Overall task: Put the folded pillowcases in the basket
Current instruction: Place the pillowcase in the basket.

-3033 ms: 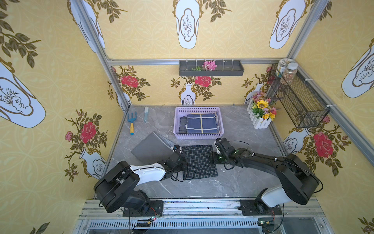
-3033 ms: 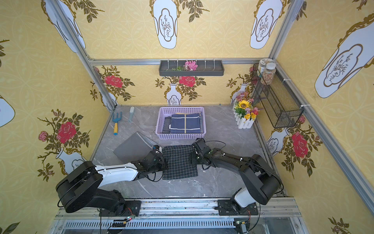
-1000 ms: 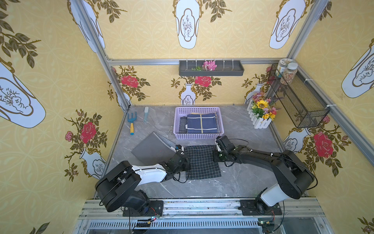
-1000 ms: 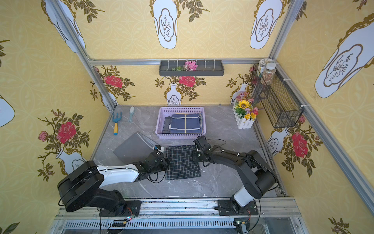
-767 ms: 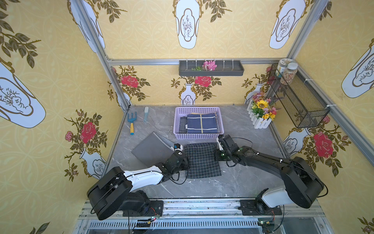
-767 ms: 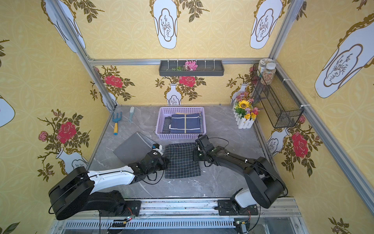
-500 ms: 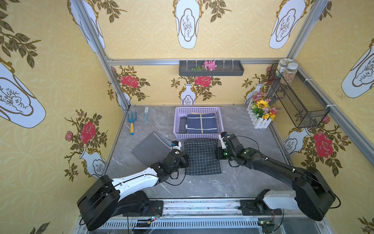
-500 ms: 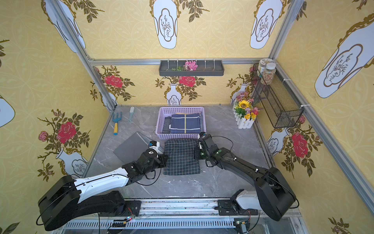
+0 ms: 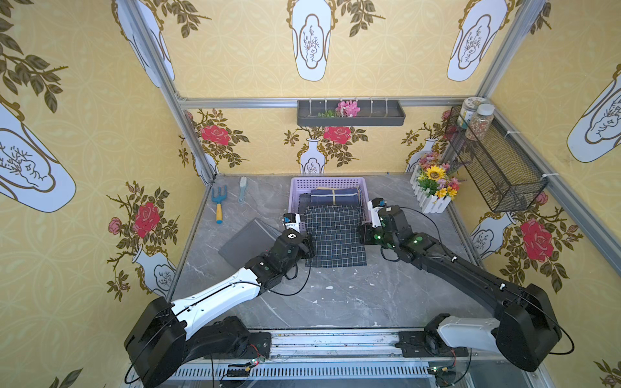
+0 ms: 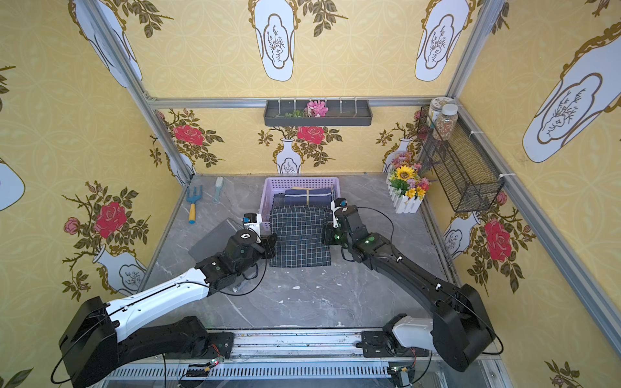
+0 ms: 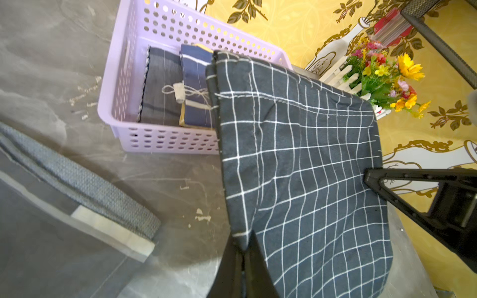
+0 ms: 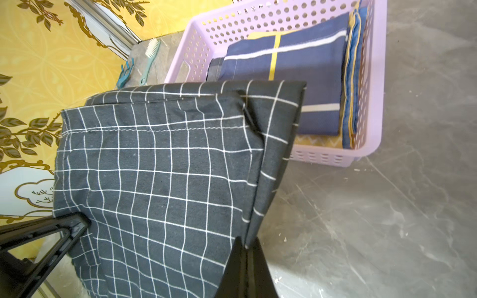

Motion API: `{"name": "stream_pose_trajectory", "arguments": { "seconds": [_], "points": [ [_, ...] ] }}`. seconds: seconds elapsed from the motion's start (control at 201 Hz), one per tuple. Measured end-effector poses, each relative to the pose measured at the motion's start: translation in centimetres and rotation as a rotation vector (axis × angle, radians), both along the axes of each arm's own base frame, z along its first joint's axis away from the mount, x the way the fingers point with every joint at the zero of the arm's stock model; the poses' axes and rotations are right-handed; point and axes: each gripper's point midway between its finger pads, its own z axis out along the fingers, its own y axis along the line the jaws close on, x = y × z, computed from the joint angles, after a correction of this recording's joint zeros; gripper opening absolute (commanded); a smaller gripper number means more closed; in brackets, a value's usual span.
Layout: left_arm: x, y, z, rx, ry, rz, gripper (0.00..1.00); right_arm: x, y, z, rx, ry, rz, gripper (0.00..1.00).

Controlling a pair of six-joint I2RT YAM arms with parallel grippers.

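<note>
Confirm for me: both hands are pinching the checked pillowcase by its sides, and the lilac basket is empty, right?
Not empty. The left hand and right hand do pinch the checked pillowcase by its sides, but the lilac basket holds folded navy cloths, as the right wrist view shows.

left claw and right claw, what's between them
The checked pillowcase spans the gap, pinched at opposite edges by the left claw and right claw, both shut; it shows in both top views.
</note>
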Motion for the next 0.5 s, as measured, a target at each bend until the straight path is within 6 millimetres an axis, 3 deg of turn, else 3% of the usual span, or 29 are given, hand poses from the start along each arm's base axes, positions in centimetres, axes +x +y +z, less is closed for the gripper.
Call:
{"name": "stream_pose_trajectory", "arguments": {
  "seconds": [0.244, 0.498],
  "points": [
    [3.8, 0.5, 1.3, 0.020, -0.055, -0.003, 0.00, 3.3, 0.2, 1.0, 0.028, -0.036, 0.001, 0.05],
    [8.2, 0.6, 1.5, 0.041, -0.087, -0.012, 0.00, 8.3, 0.3, 1.1, 0.061, -0.055, -0.019, 0.05]
  ]
}}
